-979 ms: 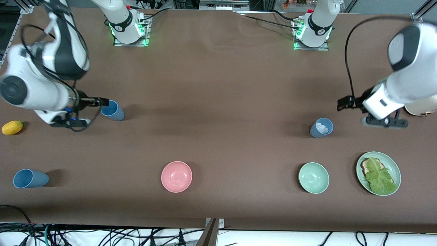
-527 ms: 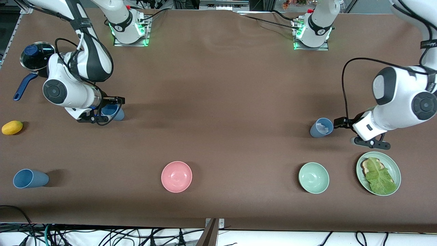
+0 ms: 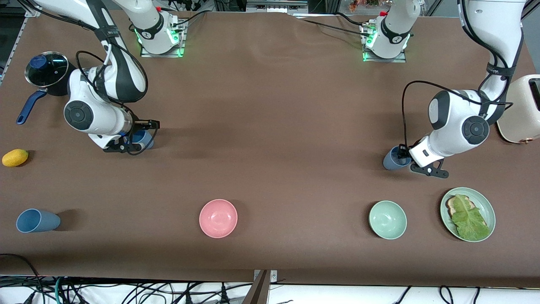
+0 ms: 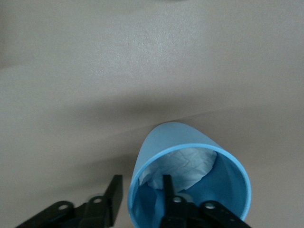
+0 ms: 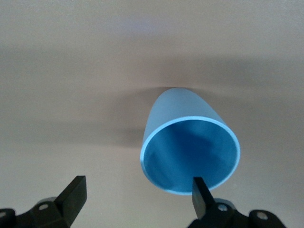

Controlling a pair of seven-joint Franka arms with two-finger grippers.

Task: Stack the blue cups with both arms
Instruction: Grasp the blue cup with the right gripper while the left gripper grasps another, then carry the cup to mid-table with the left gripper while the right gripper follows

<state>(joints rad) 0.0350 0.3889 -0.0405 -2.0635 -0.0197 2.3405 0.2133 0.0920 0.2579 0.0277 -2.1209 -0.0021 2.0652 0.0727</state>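
Three blue cups are standing or lying on the brown table [image 3: 270, 126].

1. The right gripper [image 3: 141, 135] is sitting at the blue cup [image 3: 145, 139] toward the right arm's end of the table. In the right wrist view its two fingers [image 5: 73, 194] are standing apart, one outside this upright, empty cup [image 5: 190, 152] and the other over its mouth, without pressing on its wall.

2. The left gripper [image 3: 405, 154] is sitting at the second blue cup [image 3: 391, 160] toward the left arm's end. In the left wrist view its fingers [image 4: 115, 192] are spread apart and straddling the rim: one is hanging outside the wall, the other inside the mouth. This cup [image 4: 187, 175] is holding crumpled white paper [image 4: 183, 164].

3. The third blue cup [image 3: 37, 220] is lying on its side at roughly 7 o'clock from the right gripper's cup, nearer the front camera.

Other items: the pink bowl [image 3: 218, 218] is resting at about 5 o'clock from the right gripper's cup. The pale green bowl [image 3: 387, 219] is resting at 6 o'clock from the left gripper's cup, with a green plate [image 3: 485, 202] carrying toast and lettuce beside it.
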